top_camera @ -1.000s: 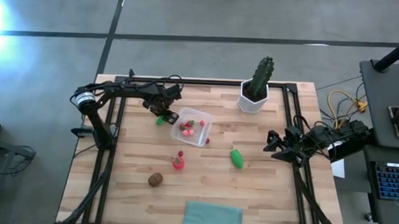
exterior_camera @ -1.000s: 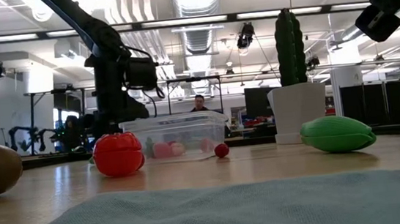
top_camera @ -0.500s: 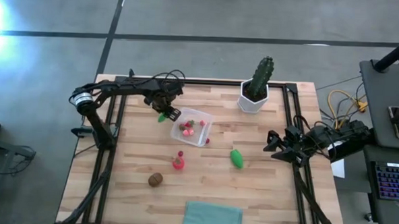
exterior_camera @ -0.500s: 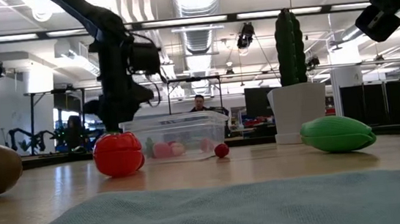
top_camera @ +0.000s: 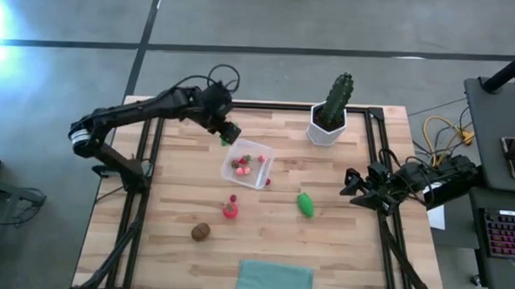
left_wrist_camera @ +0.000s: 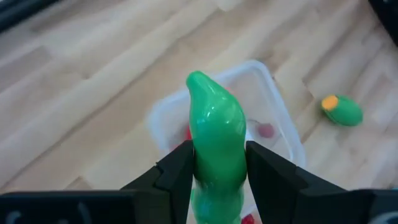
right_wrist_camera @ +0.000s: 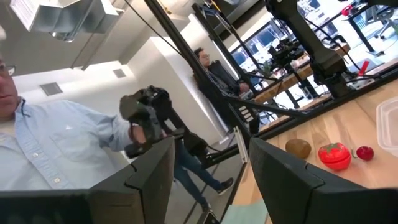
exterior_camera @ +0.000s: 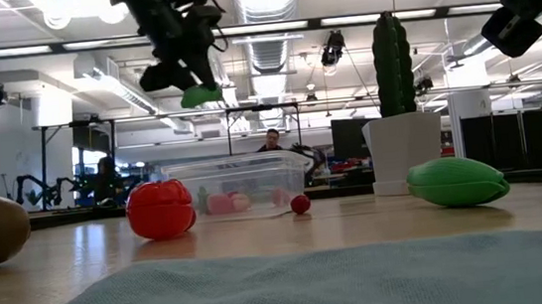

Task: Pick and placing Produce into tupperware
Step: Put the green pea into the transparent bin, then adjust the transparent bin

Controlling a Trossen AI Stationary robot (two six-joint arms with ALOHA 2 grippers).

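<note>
My left gripper (top_camera: 226, 133) is up in the air over the far left corner of the tupperware (top_camera: 247, 162), shut on a green oblong piece (left_wrist_camera: 216, 134). The clear tupperware (exterior_camera: 236, 183) stands on the table with a few small red pieces (top_camera: 244, 164) inside. Lying on the wood are a second green piece (top_camera: 305, 204) with an orange end, a red tomato-like piece (top_camera: 229, 211), a brown kiwi (top_camera: 200, 232) and a tiny red piece (exterior_camera: 300, 204). My right gripper (top_camera: 353, 188) waits open at the table's right edge. My left gripper pinches the green oblong piece between its two fingers (left_wrist_camera: 177, 174), which sit on the two sides of its rear half (left_wrist_camera: 214, 171). The pointed free end (left_wrist_camera: 200, 81) sticks out past the fingertips. The fingers come from above, and the piece (exterior_camera: 202, 96) is lifted clear of the table.
A tall green cactus in a white pot (top_camera: 332, 109) stands near the table's far edge, right of the tupperware. A teal folded cloth (top_camera: 273, 280) lies at the near edge. Black frame rails run along the table's left and right sides. People show in the room beyond.
My left gripper has risen from table height beside the tupperware's left side and moved a little toward the far edge and right, having closed on the green piece. The piece has been lifted clear of the table, now well above the tupperware's rim.
</note>
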